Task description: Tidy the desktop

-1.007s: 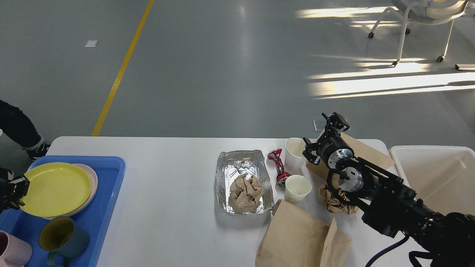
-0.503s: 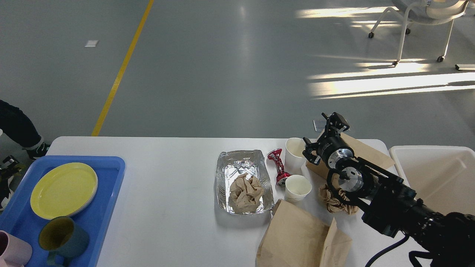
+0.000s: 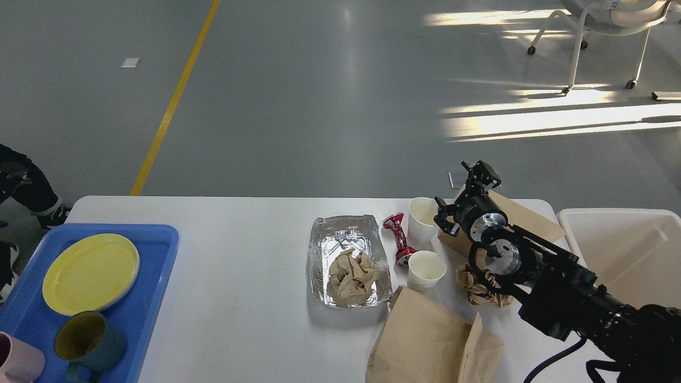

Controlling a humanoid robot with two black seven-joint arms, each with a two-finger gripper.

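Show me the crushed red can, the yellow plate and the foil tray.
crushed red can [image 3: 399, 238], head view, middle of its dented side
yellow plate [image 3: 88, 271], head view, its flat centre
foil tray [image 3: 321, 250], head view, its left wall

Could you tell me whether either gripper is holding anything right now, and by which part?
Nothing is held: the right gripper hangs open above the desktop; the left gripper is partly in view at the left edge.

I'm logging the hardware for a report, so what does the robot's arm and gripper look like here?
Only the right arm shows clearly. It is matte black, built of thick boxy segments, with round silver metal joint caps near the wrist and a black cable looping under it. The right gripper is small, black and skeletal, with thin fingers. No markings are readable.
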